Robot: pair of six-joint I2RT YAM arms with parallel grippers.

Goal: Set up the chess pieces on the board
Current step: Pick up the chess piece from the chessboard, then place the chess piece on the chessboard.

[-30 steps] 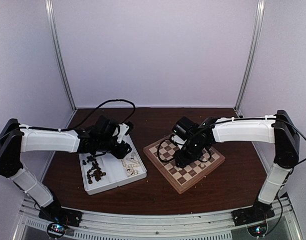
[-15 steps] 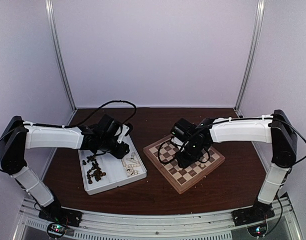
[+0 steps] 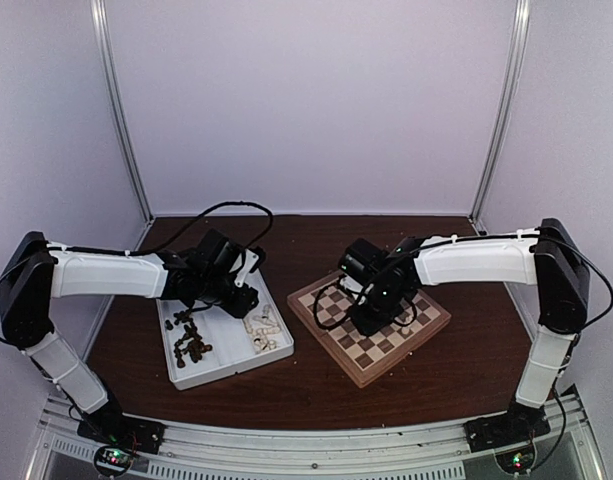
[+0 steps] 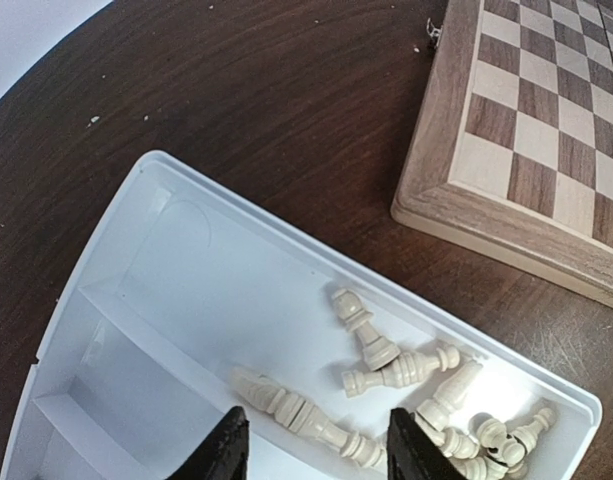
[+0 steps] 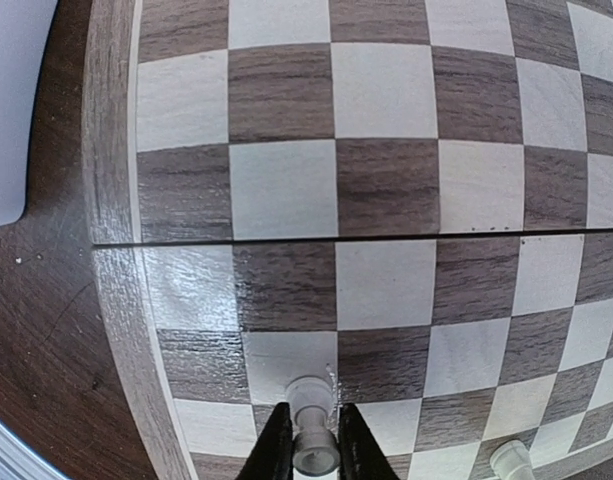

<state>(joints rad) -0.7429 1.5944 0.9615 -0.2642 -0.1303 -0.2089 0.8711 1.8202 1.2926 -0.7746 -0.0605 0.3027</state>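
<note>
Jaws on right arm (image 3: 476, 260) clamp cream piece (image 5: 313, 452).

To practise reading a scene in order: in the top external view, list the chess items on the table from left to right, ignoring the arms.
In order: dark brown chess pieces → cream-white chess pieces → chessboard.

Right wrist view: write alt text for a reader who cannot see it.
The right gripper pinches a white piece over the board, near its rim. A second white piece shows at the picture's lower right; the other squares in view are bare.
</note>
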